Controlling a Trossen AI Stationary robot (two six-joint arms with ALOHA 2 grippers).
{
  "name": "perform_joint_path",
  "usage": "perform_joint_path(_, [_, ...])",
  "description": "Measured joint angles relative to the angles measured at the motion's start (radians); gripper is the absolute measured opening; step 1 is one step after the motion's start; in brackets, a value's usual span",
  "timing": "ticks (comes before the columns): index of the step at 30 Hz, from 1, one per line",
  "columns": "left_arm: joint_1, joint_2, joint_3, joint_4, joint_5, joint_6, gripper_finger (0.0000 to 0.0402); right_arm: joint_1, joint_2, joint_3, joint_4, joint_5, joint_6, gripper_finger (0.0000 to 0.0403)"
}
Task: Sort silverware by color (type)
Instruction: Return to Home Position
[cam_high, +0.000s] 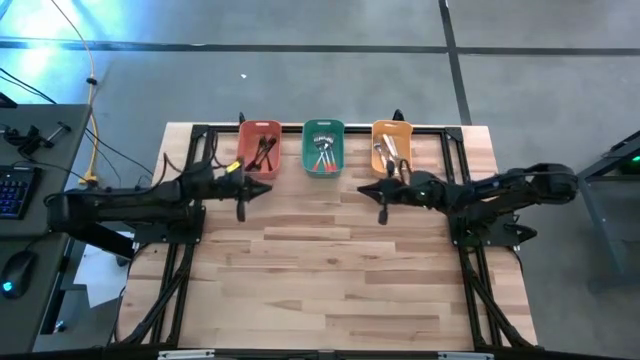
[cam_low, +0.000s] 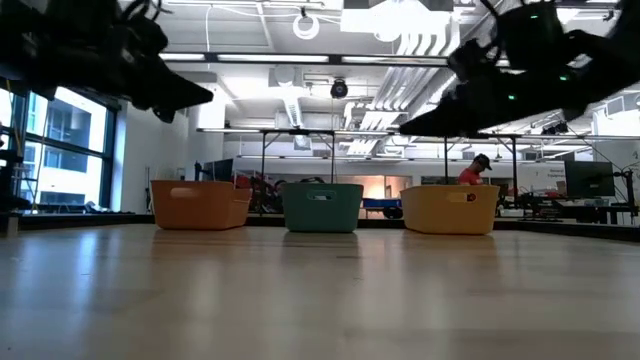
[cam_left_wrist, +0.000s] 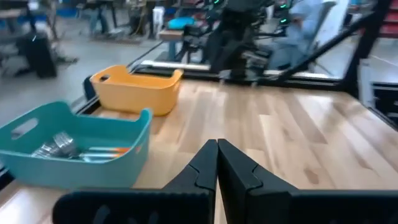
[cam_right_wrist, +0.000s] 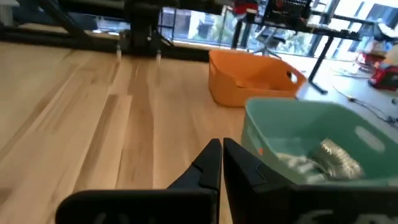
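Both pincers are pressed closed on nothing. The left pincer hovers just short of the red bin, and the right pincer just short of the yellow bin, tips facing each other. All the silverware we can see lies beyond them in the 3 bins, with the green bin between. Nothing shows on the table near either pincer, so we judge the sorting done, with the arms held clear for home.
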Motion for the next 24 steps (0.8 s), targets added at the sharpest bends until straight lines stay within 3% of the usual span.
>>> perform_joint_path(5, [-0.067, -0.119, -0.057, -0.004, -0.078, 0.008, 0.0000, 0.006, -0.184, -0.110, 0.011, 0.045, 0.005, 0.0000])
perform_joint_path(14, [-0.117, -0.278, -0.143, -0.012, -0.089, -0.004, 0.0000, 0.022, -0.566, -0.283, -0.093, 0.090, 0.013, 0.0000])
perform_joint_path(18, [-0.130, -0.354, -0.164, -0.022, -0.090, 0.017, 0.0000, 0.022, -0.719, -0.293, -0.270, 0.106, 0.013, 0.0000])
perform_joint_path(24, [-0.130, -0.494, -0.166, -0.162, -0.114, 0.022, 0.0000, 0.018, -0.934, -0.295, -0.493, 0.151, 0.013, 0.0000])
